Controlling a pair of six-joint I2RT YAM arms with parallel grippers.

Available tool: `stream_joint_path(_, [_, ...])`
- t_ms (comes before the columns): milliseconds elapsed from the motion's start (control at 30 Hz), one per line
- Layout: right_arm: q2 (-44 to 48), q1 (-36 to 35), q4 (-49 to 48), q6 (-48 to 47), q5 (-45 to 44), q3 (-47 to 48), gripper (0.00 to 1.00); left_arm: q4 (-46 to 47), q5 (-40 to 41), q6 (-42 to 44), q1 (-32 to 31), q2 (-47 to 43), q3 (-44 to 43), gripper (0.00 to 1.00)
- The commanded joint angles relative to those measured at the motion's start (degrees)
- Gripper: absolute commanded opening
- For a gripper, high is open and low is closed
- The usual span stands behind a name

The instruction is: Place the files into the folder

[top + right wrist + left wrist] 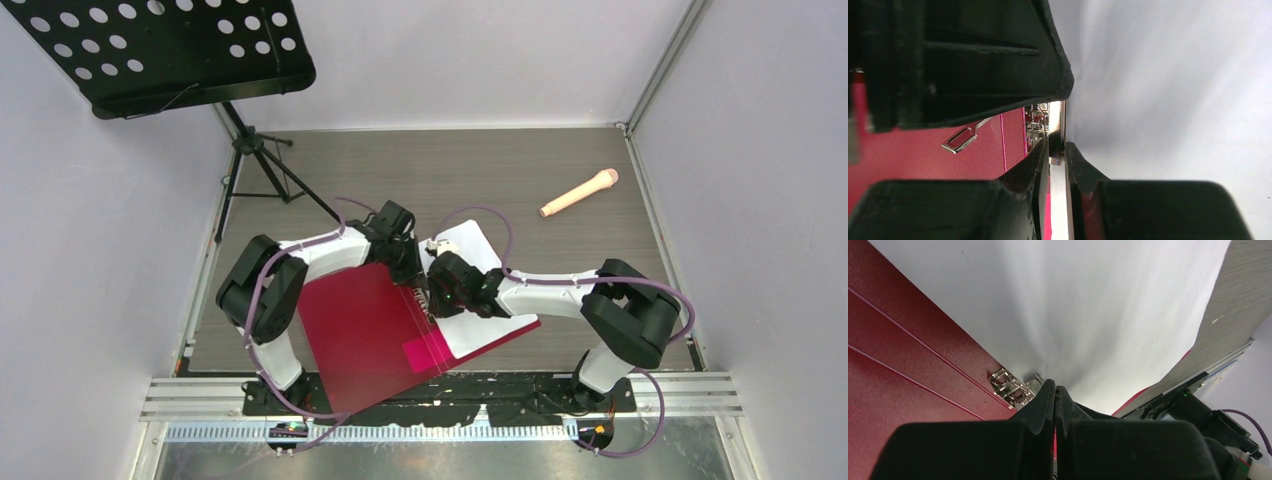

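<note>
The dark-red folder point(355, 335) lies open near the table's front edge, with a pink patch point(425, 352) inside. The white files point(478, 300) lie on its right half, beside the spine. Both grippers meet at the metal spine clip point(1008, 384). My left gripper point(408, 268) is shut and empty, its tips point(1055, 388) just beside the clip at the files' edge point(1088, 305). My right gripper point(432, 290) is shut on a metal bar of the clip point(1056, 150), with the files point(1173, 100) to its right and the folder cover point(938, 165) to its left.
A beige microphone point(580, 192) lies at the back right of the table. A black music stand point(170, 50) on a tripod point(255, 165) stands at the back left. Walls enclose the table on three sides. A loose metal tab point(960, 140) of the clip sticks out over the red cover.
</note>
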State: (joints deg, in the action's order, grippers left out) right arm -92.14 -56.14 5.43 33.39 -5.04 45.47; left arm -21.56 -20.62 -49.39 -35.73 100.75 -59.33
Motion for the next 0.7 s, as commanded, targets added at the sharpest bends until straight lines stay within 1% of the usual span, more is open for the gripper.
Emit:
stream_joint_path(0, [-1.1,-0.5,4.0,0.7,-0.4,0.5,0.21,2.5,-2.0,-0.5,-0.1,2.2,-1.1,0.0])
stream_joint_path(233, [-1.1,-0.4,4.3,0.8,-0.4,1.1,0.21,-0.3,0.2,0.5,-0.1,4.1,-1.8,0.0])
stream_joint_path(400, [0.7,-0.4,5.1,1.2,-0.2,1.7,0.29,-1.7,1.7,1.2,-0.1,5.0,-2.3,0.0])
stream_joint_path(667, [4.9,-0.5,7.8,1.5,-0.2,3.0,0.32,-2.3,2.5,2.0,-0.1,5.4,-2.5,0.0])
